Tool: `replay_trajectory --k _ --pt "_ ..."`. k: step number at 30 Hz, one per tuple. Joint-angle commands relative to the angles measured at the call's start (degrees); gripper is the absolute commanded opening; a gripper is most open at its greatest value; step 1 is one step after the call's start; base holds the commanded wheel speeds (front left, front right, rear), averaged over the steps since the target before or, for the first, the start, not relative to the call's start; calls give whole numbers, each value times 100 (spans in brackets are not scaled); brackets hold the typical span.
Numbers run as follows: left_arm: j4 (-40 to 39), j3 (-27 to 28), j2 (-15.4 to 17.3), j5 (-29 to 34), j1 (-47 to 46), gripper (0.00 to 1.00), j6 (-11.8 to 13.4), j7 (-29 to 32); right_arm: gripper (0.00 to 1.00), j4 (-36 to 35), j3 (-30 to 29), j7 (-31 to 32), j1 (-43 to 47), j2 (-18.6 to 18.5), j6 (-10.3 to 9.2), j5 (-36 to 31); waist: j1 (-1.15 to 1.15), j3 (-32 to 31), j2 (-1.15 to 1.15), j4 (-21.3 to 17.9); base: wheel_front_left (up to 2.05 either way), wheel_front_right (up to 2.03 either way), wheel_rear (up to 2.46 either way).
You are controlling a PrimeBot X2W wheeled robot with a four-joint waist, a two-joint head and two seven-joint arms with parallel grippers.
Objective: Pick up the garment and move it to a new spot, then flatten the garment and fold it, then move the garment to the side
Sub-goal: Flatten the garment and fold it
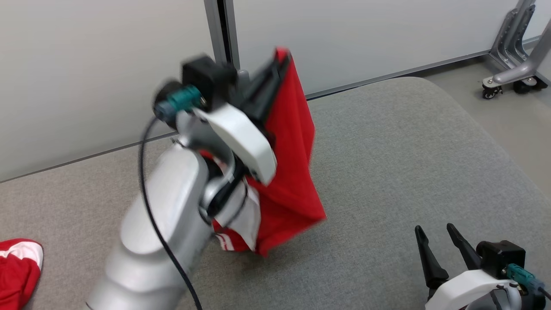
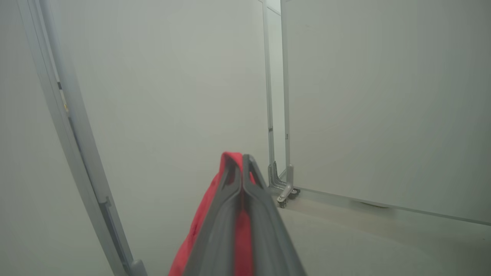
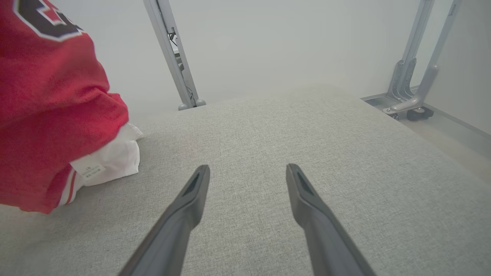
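Observation:
The garment (image 1: 288, 172) is red with white and striped trim. It hangs from my left gripper (image 1: 280, 58), which is shut on its top edge and raised above the grey padded surface (image 1: 387, 150). The lower folds of the garment hang just above the surface. In the left wrist view the two fingers (image 2: 230, 199) meet with the red garment (image 2: 199, 226) pinched between them. The right wrist view has the garment (image 3: 46, 107) at its left, with a dark emblem and a white label. My right gripper (image 1: 434, 234) stands open at the lower right, fingers apart over bare surface (image 3: 245, 153).
Another red and white piece of cloth (image 1: 17, 267) lies at the lower left edge. Pale partition walls with grey posts (image 1: 219, 30) stand behind the surface. A wheeled metal stand (image 1: 512, 64) is on the floor at the far right.

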Motion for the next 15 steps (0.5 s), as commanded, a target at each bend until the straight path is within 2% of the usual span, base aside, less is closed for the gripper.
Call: replay_trajectory --k 1,2,3,4,7,10,13,15 --pt "157 -262 9 -278 337 0 -30 37 100 -17 14 6 32 -35 5 -49 0 29 0 72 0 0 0" --pt "156 -539 5 -767 534 0 -55 1 100 -18 26 22 19 -35 5 -49 0 41 0 97 0 0 0" --pt "130 -834 -9 -1274 723 13 -57 -31 100 -19 48 33 7 -34 5 -47 0 51 0 128 0 0 0" --pt "123 -1167 -16 -1625 838 100 -69 1 100 -22 66 45 -12 -34 5 -36 0 68 0 160 0 0 0" --pt "230 -1881 9 -2279 1092 100 -15 -17 100 -34 71 47 -71 -42 4 -23 0 96 0 250 0 0 0" --pt "307 -2113 18 -2538 1173 100 97 -32 100 -39 72 33 -99 -34 4 -23 0 112 0 315 0 0 0" --pt "512 -2106 11 -2636 1187 100 371 -148 100 -25 58 8 -66 -36 4 4 0 115 0 422 0 0 0" --pt "694 -1967 120 -2563 1170 100 612 -269 100 -4 75 4 -34 -36 4 31 0 114 0 465 0 0 0"
